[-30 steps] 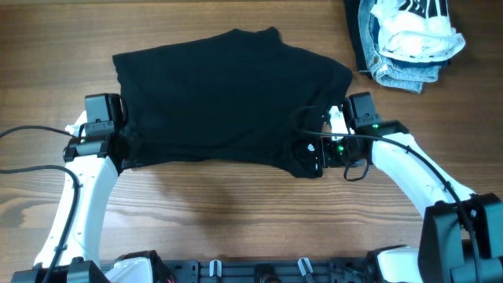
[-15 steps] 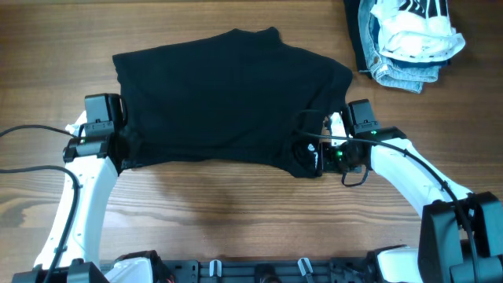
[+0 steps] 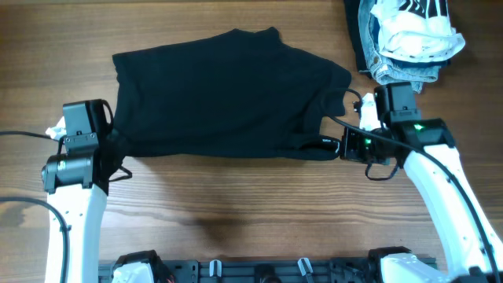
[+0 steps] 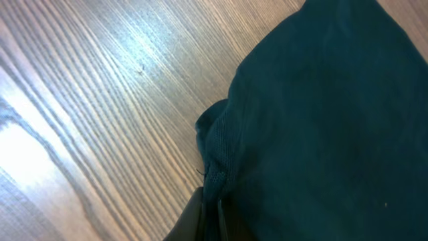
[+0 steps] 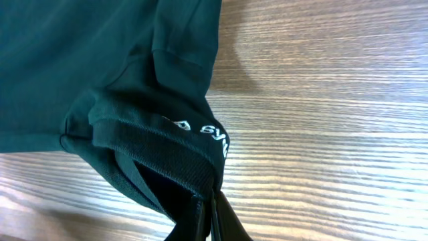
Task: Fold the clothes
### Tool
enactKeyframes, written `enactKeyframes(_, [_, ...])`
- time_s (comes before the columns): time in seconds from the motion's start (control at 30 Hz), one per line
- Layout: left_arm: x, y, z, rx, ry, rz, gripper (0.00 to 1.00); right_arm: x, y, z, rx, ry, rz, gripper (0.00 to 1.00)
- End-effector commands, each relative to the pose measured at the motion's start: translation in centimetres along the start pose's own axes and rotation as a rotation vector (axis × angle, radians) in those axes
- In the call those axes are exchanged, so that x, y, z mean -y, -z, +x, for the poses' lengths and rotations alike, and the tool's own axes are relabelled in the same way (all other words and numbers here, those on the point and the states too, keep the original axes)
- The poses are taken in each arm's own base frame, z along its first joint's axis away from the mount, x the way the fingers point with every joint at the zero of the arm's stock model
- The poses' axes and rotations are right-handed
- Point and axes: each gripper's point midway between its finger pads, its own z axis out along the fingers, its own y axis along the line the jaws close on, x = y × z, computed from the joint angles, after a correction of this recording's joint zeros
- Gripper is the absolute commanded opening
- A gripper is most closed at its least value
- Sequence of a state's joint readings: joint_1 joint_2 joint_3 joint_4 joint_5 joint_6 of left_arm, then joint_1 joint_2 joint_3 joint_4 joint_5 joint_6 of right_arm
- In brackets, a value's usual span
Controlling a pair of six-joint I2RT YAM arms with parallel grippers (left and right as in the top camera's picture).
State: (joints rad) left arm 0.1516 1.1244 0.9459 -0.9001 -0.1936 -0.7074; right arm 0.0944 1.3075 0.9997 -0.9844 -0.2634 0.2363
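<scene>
Shirt (image 3: 220,94), black and matte, lies spread across the middle of the wooden table (image 3: 236,220). Its far edge lies toward the top of the overhead view, and its near edge runs almost straight between the two grippers.

The left gripper (image 3: 112,157) sits at the shirt's near left corner. Its jaws are closed tight on the cloth. In the left wrist view the dark fingertips (image 4: 200,224) pinch a small puckered tip of hem at the bottom of the frame. The rest of the shirt (image 4: 321,120) fans out up and to the right, over bare wood grain.

The right gripper (image 3: 334,146) is at the near right corner, beside the sleeve. Its jaws are likewise clamped shut on fabric. The right wrist view shows the fingertips (image 5: 224,217) nipping a folded, ribbed band of hem that carries small white lettering (image 5: 204,134), too partial to read. The shirt (image 5: 80,60) bunches in layers above that grip and fills the upper left of the frame.

At the table's far right corner, close beside the shirt, sits a heap of blue denim (image 3: 397,75). White cloth (image 3: 416,35) with black stripes lies on top of it.
</scene>
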Motion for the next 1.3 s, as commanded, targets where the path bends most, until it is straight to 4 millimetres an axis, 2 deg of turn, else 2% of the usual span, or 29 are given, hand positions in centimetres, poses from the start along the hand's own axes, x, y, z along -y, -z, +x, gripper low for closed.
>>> enactKeyframes(0.0, [-0.3, 1.0, -0.5, 0.022, -0.015, -0.001, 0.04, 0.3, 1.5, -0.1, 0.036, 0.029, 0.028, 0.04])
enactKeyframes(0.17, [-0.7, 1.1, 0.4, -0.018, -0.023, -0.011, 0.04, 0.0, 3.1, 0.5, 0.07, 0.028, 0.02, 0.04])
enactKeyframes(0.43, [0.0, 3.8, 1.6, -0.061, -0.094, 0.097, 0.04, -1.4, 10.6, -0.3, 0.272, 0.073, 0.028, 0.04])
enactKeyframes(0.53, [-0.1, 4.6, 1.4, -0.037, -0.091, 0.116, 0.04, -1.4, 11.0, -0.1, 0.267, 0.095, 0.031, 0.04])
enactKeyframes(0.6, [-0.1, 5.0, 1.3, -0.026, -0.092, 0.125, 0.04, -1.4, 10.1, 0.1, 0.224, 0.1, 0.025, 0.06])
enactKeyframes(0.63, [-0.1, 5.0, 1.3, -0.026, -0.092, 0.126, 0.04, -1.6, 9.4, 0.2, 0.194, 0.105, 0.011, 0.1])
enactKeyframes(0.77, [-0.1, 4.4, 1.5, -0.044, -0.095, 0.109, 0.04, -3.0, 5.3, 0.8, 0.036, 0.188, -0.054, 0.4])
enactKeyframes(0.83, [-0.1, 4.0, 1.6, -0.058, -0.097, 0.098, 0.04, -3.5, 2.9, 1.3, -0.04, 0.215, -0.052, 0.46])
enactKeyframes(1.03, [-0.2, 2.3, 2.1, -0.114, -0.107, 0.048, 0.04, -6.2, -2.9, 2.1, -0.162, 0.318, -0.061, 0.54])
enactKeyframes(1.27, [-0.1, 0.8, 2.5, -0.156, -0.114, 0.012, 0.04, -8.0, -7.7, 3.5, -0.267, 0.406, -0.072, 0.52])
